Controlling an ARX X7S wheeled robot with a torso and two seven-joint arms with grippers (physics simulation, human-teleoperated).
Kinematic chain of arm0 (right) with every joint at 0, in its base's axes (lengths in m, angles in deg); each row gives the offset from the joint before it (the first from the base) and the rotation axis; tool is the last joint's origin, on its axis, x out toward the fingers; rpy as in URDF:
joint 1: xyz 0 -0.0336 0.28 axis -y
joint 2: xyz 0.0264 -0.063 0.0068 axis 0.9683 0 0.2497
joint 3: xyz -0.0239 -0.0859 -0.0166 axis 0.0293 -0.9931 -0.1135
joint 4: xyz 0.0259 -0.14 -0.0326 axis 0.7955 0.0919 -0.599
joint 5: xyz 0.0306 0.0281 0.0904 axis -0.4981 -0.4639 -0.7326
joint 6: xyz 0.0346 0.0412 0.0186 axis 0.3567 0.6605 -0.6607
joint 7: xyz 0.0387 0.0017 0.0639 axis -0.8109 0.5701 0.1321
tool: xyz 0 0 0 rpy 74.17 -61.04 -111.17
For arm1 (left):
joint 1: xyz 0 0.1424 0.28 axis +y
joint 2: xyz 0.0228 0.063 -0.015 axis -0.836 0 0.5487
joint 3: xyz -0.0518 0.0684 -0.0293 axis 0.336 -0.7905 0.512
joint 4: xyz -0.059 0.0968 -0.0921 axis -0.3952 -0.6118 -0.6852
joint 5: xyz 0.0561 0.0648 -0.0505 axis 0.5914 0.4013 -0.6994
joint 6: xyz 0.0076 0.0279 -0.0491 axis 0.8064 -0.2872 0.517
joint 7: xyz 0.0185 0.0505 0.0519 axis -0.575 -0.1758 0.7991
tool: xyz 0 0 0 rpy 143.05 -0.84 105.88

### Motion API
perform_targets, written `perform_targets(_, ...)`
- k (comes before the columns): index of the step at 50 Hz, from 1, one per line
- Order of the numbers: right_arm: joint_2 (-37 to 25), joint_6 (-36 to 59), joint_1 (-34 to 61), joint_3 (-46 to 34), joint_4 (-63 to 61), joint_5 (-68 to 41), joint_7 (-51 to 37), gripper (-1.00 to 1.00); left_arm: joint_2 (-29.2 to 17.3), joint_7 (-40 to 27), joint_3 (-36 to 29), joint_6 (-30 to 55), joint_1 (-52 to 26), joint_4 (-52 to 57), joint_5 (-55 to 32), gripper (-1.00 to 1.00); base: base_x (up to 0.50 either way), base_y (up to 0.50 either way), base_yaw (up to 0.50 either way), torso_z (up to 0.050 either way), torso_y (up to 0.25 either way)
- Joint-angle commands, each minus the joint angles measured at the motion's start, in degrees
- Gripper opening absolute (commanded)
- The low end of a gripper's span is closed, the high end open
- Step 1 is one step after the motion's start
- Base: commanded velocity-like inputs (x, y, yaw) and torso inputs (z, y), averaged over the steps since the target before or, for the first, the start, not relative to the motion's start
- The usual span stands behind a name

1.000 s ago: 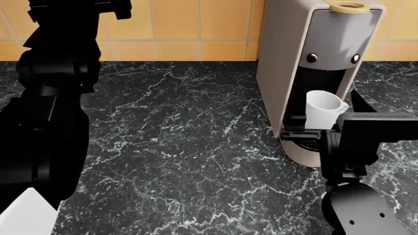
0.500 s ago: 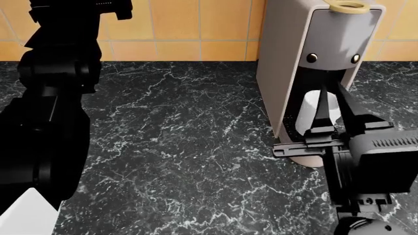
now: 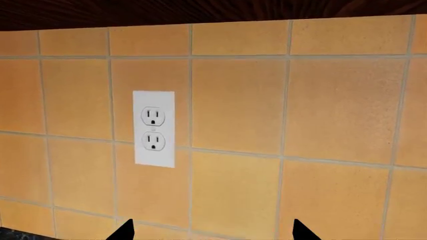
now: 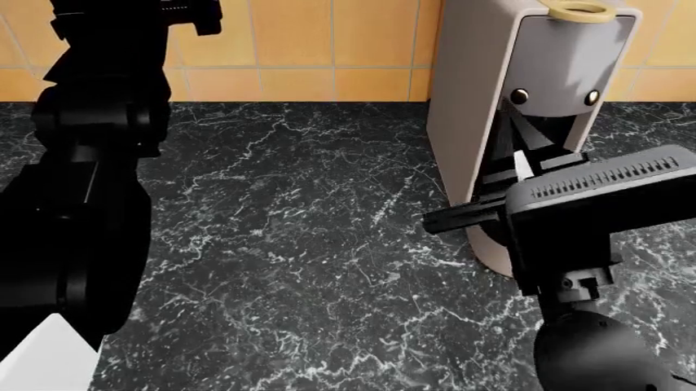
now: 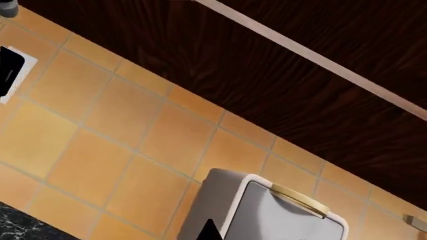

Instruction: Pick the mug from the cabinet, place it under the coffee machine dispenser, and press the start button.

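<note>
Head view: the black right tool [image 4: 520,155], spread unclear, blocks the tall pale grey coffee machine's [image 4: 468,98] recess on the black marble table [image 4: 293,244].

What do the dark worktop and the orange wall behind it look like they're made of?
The black worktop with white veins looks like polished marble or an imitation. The orange wall looks like matte ceramic tile: square pieces with pale grout lines. Being rendered, neither is certain.

We count one coffee machine [image 4: 495,98] with two round buttons [image 4: 520,96] and one beige ring [image 4: 579,10], one wall outlet [image 3: 154,128] with two sockets, two black arms [image 4: 81,163], one marble counter [image 4: 305,236]
</note>
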Motion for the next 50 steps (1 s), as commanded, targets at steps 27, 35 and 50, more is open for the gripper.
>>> perform_targets(27, 0.42, -0.65, 2.01, 0.62, 8.39, 0.7, -1.07, -1.0, -0.08, -0.04, 0.04, 0.0, 0.1, -0.01, 0.04, 1.0, 0.0, 0.0, 0.0, 0.0, 0.0)
perform_targets(35, 2.55, 6.76, 2.52, 2.27, 6.07, -2.34, -0.69, -1.0, 0.03, -0.15, 0.08, -0.11, 0.38, -0.02, 0.06, 1.0, 0.0, 0.0, 0.0, 0.0, 0.0)
perform_targets(50, 2.67, 6.76, 3.46, 2.93, 7.43, -1.81, -1.58, -1.0, 0.04, -0.09, 0.12, -0.07, 0.39, -0.02, 0.05, 1.0, 0.0, 0.0, 0.0, 0.0, 0.0)
